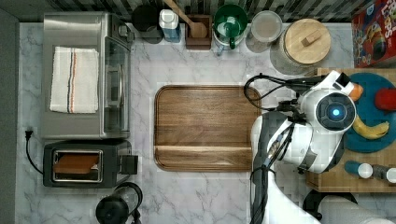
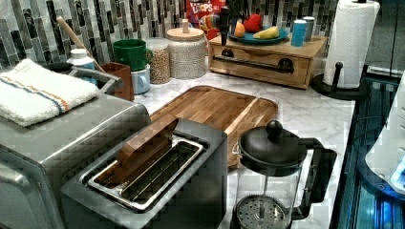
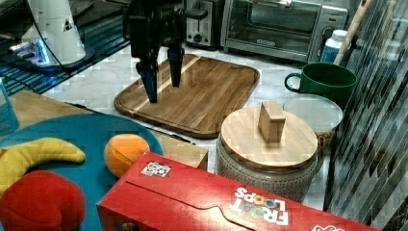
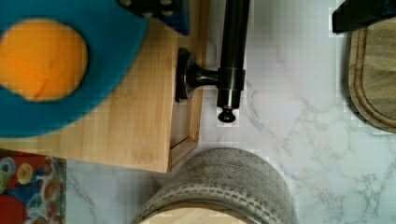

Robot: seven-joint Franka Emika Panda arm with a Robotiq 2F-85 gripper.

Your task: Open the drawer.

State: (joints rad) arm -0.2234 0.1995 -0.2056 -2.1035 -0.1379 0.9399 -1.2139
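The drawer (image 2: 260,61) is seen in the left view at the far end of the marble counter (image 2: 310,112), between a stone jar (image 2: 187,56) and a paper-towel stand (image 2: 340,81). It is a low light-wood box, long from side to side, its front turned toward the wooden tray (image 2: 215,109). A long black bar handle (image 2: 253,64) is carried across that front on two round posts, parallel to the front face. In the wrist view the handle (image 4: 232,51) is shown as a smooth dark tube with a small knob at its end, held off the pale grained wood by a flared post (image 4: 196,77). A blue plate (image 2: 258,37) with a banana (image 2: 267,32), an orange (image 2: 239,29) and a red fruit (image 2: 253,22) is borne on the box top, beside two small cans (image 2: 299,31).

The gripper (image 3: 162,79) is seen in the right view hanging above the drawer's handle, its two dark fingers (image 3: 150,82) spread apart, nothing held and nothing touched
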